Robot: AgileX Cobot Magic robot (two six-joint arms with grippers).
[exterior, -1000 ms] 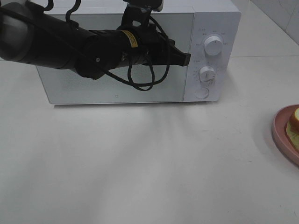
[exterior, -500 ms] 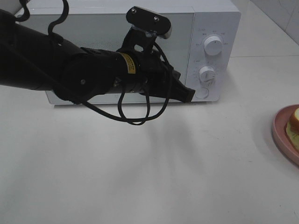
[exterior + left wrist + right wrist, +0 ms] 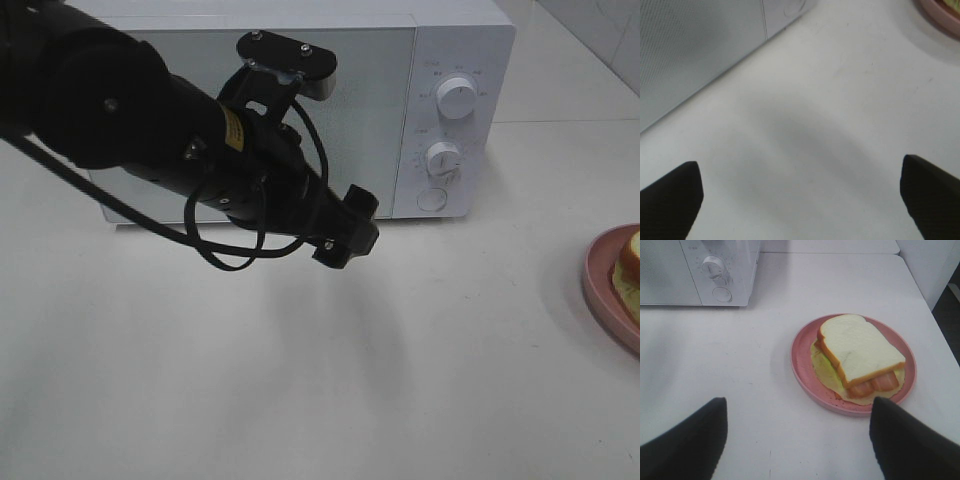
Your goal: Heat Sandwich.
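white-bread sandwich point(image 3: 860, 355), orange crust, green filling

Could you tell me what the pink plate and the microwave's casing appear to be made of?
Pink plate: probably plastic or glazed ceramic; smooth, even colour, soft sheen on its rim. Microwave casing: likely white painted metal or plastic; flat, uniform, satin surface.

The counter point(image 3: 300, 400) is seen as a smooth, matt white surface with a faint sheen. The microwave point(image 3: 450, 40) is cased in smooth white plastic, its door point(image 3: 370, 120) finely dotted and grey. The left gripper point(image 3: 800, 200) is finished in matt black. The plate point(image 3: 802, 370) looks glossy pink, and the sandwich point(image 3: 857, 352) shows soft, porous white bread.
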